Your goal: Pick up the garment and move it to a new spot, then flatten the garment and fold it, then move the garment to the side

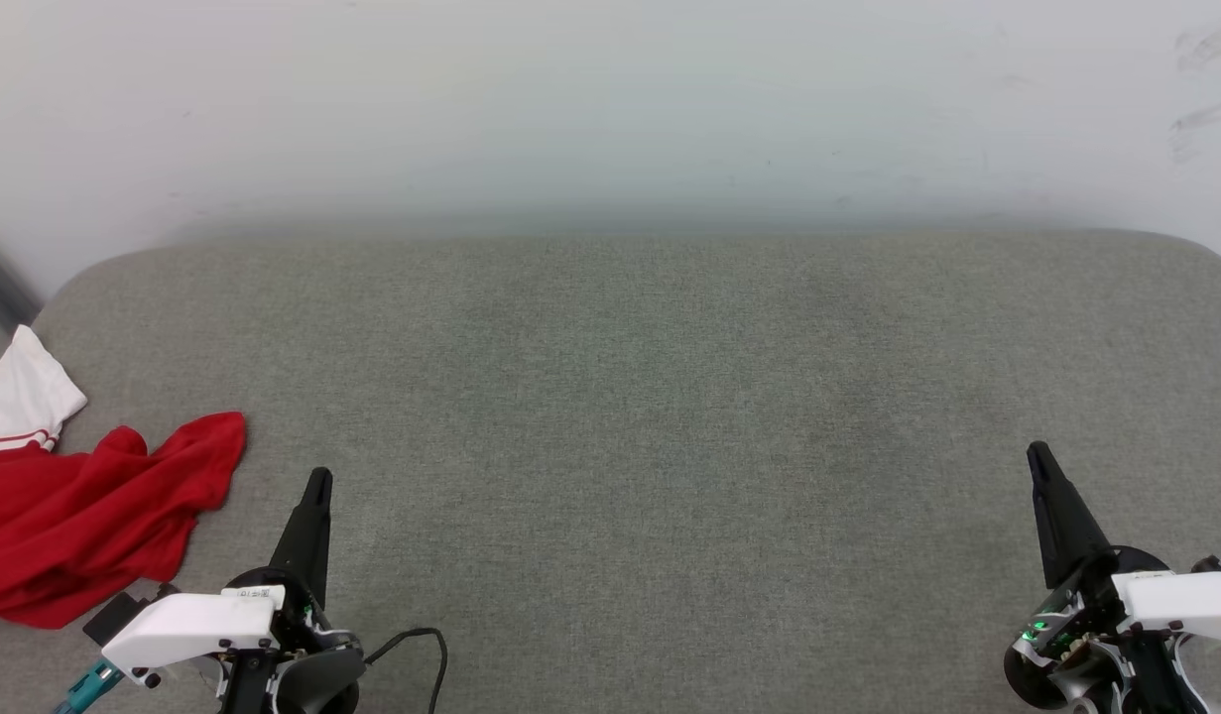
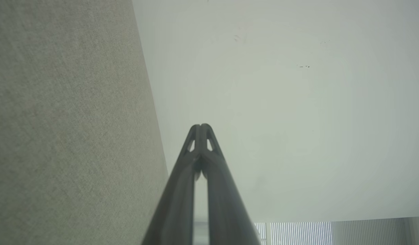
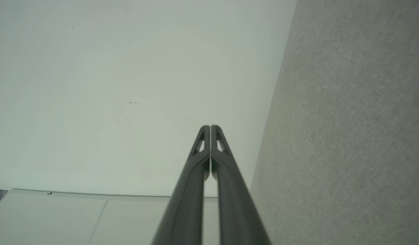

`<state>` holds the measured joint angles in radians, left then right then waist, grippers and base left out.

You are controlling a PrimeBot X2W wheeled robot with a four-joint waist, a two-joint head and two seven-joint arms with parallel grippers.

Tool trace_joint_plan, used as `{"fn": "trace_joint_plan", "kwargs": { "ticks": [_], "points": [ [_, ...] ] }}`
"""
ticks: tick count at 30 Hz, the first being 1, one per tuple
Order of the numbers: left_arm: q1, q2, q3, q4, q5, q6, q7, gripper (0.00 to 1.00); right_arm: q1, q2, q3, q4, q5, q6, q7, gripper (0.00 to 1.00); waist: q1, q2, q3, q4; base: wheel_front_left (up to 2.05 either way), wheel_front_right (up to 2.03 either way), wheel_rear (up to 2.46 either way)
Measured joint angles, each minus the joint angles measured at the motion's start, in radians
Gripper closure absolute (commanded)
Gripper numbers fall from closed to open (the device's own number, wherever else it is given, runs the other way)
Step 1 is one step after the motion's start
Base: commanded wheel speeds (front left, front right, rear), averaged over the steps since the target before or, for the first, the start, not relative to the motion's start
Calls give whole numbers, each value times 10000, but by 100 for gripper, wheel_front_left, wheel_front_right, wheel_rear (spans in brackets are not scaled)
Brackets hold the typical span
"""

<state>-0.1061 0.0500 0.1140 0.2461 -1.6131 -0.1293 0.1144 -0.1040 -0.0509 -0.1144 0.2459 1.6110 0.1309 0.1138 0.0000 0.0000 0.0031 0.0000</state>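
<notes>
Garment (image 1: 84, 516) lies crumpled at the far left of my head view, on the grey surface (image 1: 620, 377), partly cut off by the frame edge. Its red body is bunched in loose folds, and one white sleeve (image 1: 23, 397) with thin red stripes sticks out on the side nearer the pale wall (image 1: 610, 99).

My left tool (image 1: 318, 479) sits just right of the red cloth, near it but not touching; a strip of bare surface shows between them. Its tip points toward the wall. My right tool (image 1: 1038, 453) is on the opposite side, well apart from the garment.

Both tools are clenched on nothing. In the left wrist view the left fingers (image 2: 182, 194) meet at their tips, and in the right wrist view the right fingers (image 3: 192, 194) press together the same way. Each wrist view looks along the surface toward the wall. The tools hang above the surface. A dark cable (image 1: 427, 645) loops beside the left tool's base.
</notes>
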Motion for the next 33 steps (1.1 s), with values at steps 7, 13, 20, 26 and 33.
{"fn": "trace_joint_plan", "kwargs": {
  "ticks": [7,13,20,26,33],
  "points": [
    [0,0,0,0,0,0,2,100,0,0,0,0,0,0,0,100,0,0,0,0,0,0,0],
    [0,0,4,0,0,0,0,100,0,0,0,0,0,0,0,100,0,0,0,0,0,0,0],
    [173,-21,-36,213,0,10,-6,0,190,13,10,209,-2,-2,-2,0,0,0,1,0,0,0,0],
    [264,-31,-357,128,98,15,-284,0,332,27,63,35,-21,-2,-173,0,0,0,10,-6,0,0,0],
    [235,-31,-648,-234,842,15,-709,0,453,-65,307,-362,-545,-2,-640,0,0,0,19,-18,0,0,0]
  ]
}}
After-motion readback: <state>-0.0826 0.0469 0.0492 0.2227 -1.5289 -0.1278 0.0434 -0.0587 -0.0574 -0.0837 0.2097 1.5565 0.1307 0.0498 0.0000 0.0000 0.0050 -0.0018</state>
